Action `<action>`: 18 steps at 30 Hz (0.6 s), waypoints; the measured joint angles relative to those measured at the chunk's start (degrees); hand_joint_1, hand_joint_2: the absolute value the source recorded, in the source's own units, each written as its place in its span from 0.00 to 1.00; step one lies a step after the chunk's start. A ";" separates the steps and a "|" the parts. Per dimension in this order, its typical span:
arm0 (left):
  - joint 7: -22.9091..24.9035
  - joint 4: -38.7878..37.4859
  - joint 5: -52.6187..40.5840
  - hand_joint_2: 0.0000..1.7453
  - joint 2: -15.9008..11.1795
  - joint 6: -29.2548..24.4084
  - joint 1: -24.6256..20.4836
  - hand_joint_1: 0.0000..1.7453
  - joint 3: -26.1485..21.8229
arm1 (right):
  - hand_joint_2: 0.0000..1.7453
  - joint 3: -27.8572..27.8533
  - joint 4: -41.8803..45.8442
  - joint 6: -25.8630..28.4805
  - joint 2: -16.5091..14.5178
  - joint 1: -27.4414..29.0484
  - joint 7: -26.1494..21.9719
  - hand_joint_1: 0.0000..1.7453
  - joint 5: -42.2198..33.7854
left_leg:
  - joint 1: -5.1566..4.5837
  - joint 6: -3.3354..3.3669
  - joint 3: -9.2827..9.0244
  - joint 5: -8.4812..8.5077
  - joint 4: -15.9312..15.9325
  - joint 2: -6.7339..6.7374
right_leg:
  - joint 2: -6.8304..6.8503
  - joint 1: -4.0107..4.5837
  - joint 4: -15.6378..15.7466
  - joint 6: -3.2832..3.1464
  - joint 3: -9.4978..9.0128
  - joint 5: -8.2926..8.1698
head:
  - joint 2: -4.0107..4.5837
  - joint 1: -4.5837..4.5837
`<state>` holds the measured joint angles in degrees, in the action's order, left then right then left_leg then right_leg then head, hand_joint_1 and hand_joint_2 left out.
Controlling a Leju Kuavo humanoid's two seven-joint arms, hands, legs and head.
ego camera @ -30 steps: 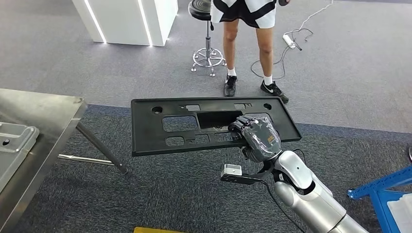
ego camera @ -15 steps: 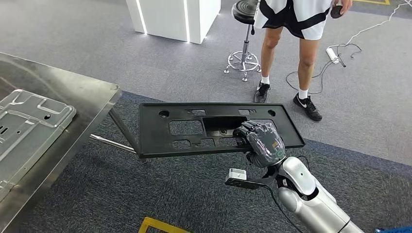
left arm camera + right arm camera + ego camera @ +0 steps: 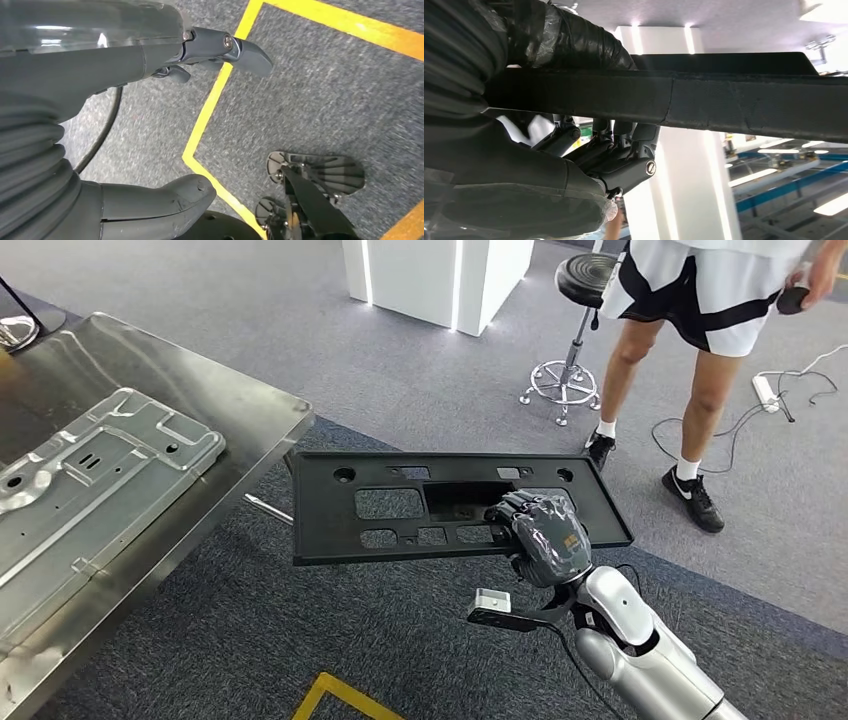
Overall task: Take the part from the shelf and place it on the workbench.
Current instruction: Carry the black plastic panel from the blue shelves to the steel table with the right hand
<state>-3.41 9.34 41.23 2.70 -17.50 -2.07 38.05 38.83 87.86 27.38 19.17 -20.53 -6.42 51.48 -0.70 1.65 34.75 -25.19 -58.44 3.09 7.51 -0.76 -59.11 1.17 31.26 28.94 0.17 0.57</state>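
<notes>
Right hand (image 3: 545, 540) grips black part (image 3: 400, 502) at near edge, flat for carrying toward steel tabletop (image 3: 262, 412); left hand (image 3: 125, 55) hangs empty, fingers apart.

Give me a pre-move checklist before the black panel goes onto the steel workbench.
1. Grip: right hand holds the black panel near one edge: ok.
2. Panel attitude: roughly level, clear of the floor: ok.
3. Panel over the workbench: beside its corner, not above it: not ok.
4. Landing spot: a metal stamped part covers much of the top: cannot tell if room remains.
5. Left hand: open over the carpet, holding nothing: ok.
6. Person standing close beyond the panel: not ok.
</notes>
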 joint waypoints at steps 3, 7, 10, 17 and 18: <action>0.30 0.01 0.34 1.00 -0.03 1.19 0.08 0.00 0.00 | 1.00 -0.03 0.01 -0.43 -0.42 -0.19 -0.08 1.00 0.68 | 0.62 0.86 -1.03 0.64 1.41 -2.16 | -3.67 -0.23 -3.34 0.69 0.95 2.48 | 0.01 -0.08; 0.77 -0.01 0.55 1.00 -0.18 2.17 -0.01 0.00 0.00 | 1.00 0.25 -1.30 -1.28 -2.56 -0.12 1.25 1.00 2.98 | 0.65 1.19 -1.07 0.68 1.35 -5.21 | -7.29 -0.44 -15.24 0.93 7.74 6.56 | 0.00 -0.10; 0.86 0.00 0.52 1.00 -0.21 2.44 0.09 0.00 0.00 | 1.00 0.52 -2.31 -1.19 -4.26 -0.24 1.77 1.00 3.84 | 0.80 0.79 -1.03 0.22 0.55 -7.96 | -8.58 -0.84 -8.55 1.01 5.84 0.53 | 0.00 -0.10; -0.01 -0.01 0.67 1.00 -0.28 3.14 0.56 0.00 0.00 | 1.00 0.97 -3.03 -0.90 -5.28 -0.37 2.21 1.00 4.15 | 1.08 -1.53 1.22 -0.64 -1.79 -9.89 | -10.56 -1.27 -0.60 -0.58 2.34 -1.36 | 0.00 0.04; -0.06 0.00 0.69 1.00 -0.30 3.20 0.56 0.00 0.00 | 1.00 0.98 -3.01 -0.84 -5.37 -0.38 2.21 1.00 4.16 | 1.00 -1.80 2.13 -1.66 -3.74 -7.89 | -9.74 -1.36 -0.31 -0.96 1.96 -1.38 | 0.00 0.14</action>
<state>-3.48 9.34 41.92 2.40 -14.31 -1.52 38.05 39.81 84.85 26.55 13.81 -20.91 -4.20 55.64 0.30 -0.15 36.88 -26.85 -62.18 -4.80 -2.23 -2.12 -59.42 0.22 33.22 27.56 0.17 0.71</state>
